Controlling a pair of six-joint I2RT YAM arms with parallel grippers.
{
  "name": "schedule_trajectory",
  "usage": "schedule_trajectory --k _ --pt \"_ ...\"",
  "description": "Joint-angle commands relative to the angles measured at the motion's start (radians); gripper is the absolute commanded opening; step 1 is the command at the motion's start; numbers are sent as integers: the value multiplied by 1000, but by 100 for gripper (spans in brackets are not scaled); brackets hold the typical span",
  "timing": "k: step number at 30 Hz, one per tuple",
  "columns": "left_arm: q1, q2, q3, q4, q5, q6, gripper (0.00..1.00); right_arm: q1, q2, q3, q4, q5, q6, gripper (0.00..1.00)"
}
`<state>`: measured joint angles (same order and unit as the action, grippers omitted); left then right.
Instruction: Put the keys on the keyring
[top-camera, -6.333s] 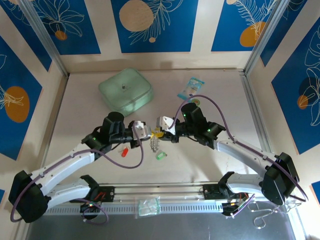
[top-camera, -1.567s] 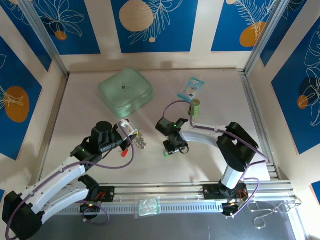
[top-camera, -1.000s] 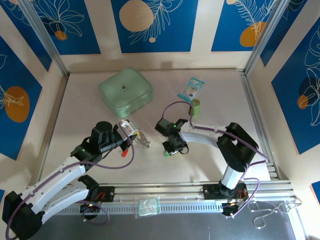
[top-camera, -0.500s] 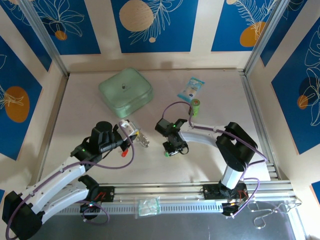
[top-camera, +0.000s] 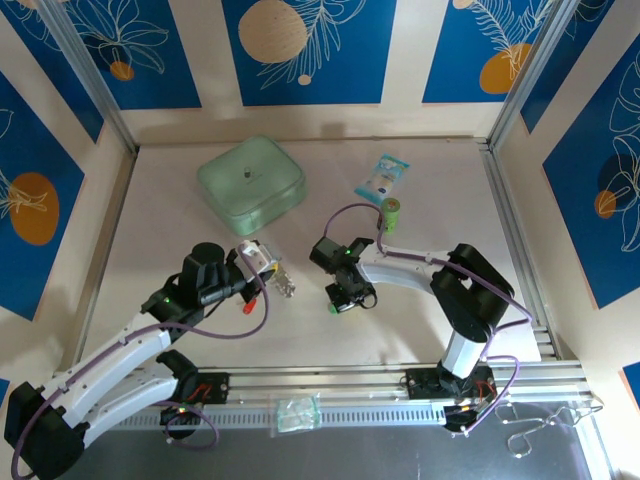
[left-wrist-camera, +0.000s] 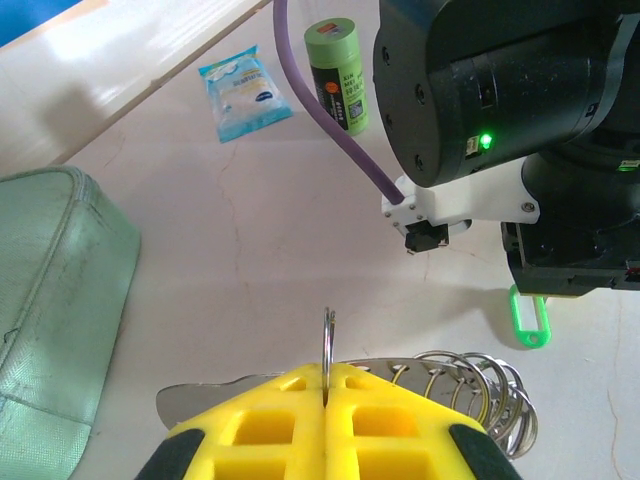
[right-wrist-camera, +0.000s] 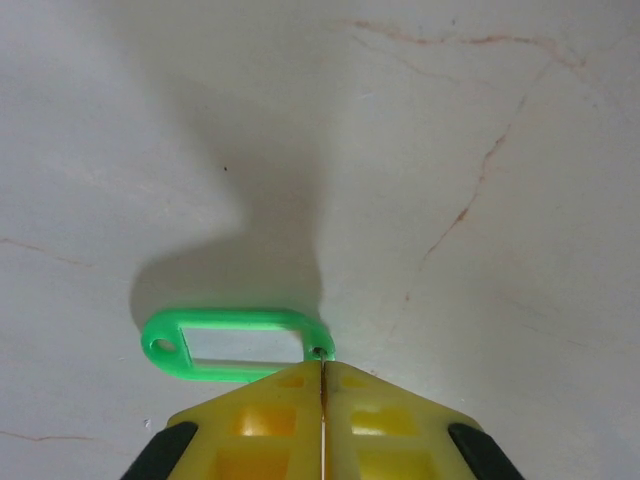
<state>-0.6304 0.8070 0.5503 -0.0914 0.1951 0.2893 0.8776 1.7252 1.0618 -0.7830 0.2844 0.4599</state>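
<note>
Red plastic marks the leftmost piece. In the top view the red key (top-camera: 247, 308) lies loose on the table (top-camera: 420, 330), at about 7 o'clock from the left gripper (top-camera: 276, 284) and near it.

That gripper's yellow pads (left-wrist-camera: 290, 385) are pressed tight together on the keyring (left-wrist-camera: 327, 325). Its thin wire stands upright and edge-on out of the seam. A fan of silvery loops (left-wrist-camera: 480, 385) trails off toward 3 o'clock (the hoop's full outline cannot be made out from here).

From the ring, the green key (top-camera: 332, 308) sits at roughly 4 o'clock in the top view, near it but clearly apart. The right gripper (top-camera: 342, 298) is directly over it, so the right arm is by far the nearer one.

In the right wrist view the tag's long axis runs from 9 to 3 o'clock. Its small eyelet end, at 3 o'clock, is tucked into the seam of the closed right fingers, which appear to have nipped it there.

I judge that the coming move turns on this gap. The key must travel toward 10 o'clock, eyelet leading, and meet a wire that presents only its thin edge. A little twist at either wrist would make the eyelet miss.
</note>
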Motion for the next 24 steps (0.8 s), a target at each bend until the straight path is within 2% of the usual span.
schedule_trajectory --k 1,5,8,11,15,20,24 --pt "0 0 3 21 30 13 0 4 16 26 -30 -18 0 6" --pt "0 1 3 21 30 13 0 4 20 28 -31 -19 -1 14" --pt "1 3 3 23 32 13 0 3 25 27 -32 -19 -1 15" --pt "0 3 3 20 32 15 0 3 24 29 -32 -20 0 12" --pt "0 3 3 18 32 14 0 1 12 27 -32 -16 2 0" --pt "0 3 3 18 32 16 0 3 -35 24 -27 3 -3 0" --pt "1 2 2 28 38 15 0 18 -147 0 28 70 -51 0"
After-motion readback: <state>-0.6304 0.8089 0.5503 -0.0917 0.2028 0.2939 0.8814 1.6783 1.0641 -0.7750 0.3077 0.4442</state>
